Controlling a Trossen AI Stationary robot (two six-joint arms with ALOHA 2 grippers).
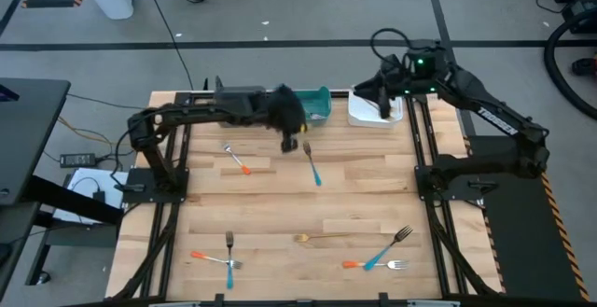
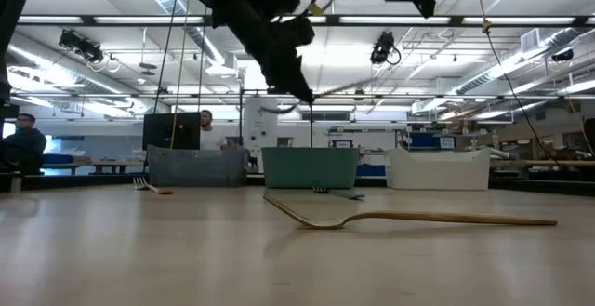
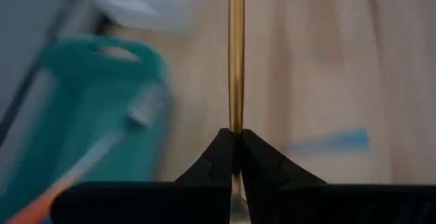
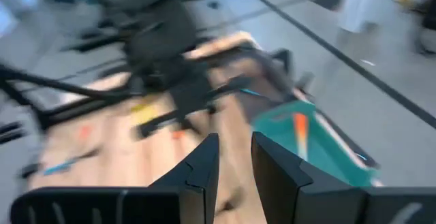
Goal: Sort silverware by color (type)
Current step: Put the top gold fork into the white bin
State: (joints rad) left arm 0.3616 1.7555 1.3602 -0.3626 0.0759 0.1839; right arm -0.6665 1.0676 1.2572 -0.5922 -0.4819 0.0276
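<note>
**Gold fork held above the table near the teal bin**

We see the left gripper (image 3: 235, 137) pinched tight on a slim, smooth gold fork (image 3: 236, 54), raised over the pale wood-plank table (image 1: 280, 204) just beside the teal bin (image 1: 320, 107). The right gripper (image 4: 235, 157) hovers by the white bin (image 1: 366, 113), fingers slightly parted and empty. Another gold fork (image 2: 409, 218) lies flat on the planks, among scattered blue-handled and orange-handled forks.
</note>
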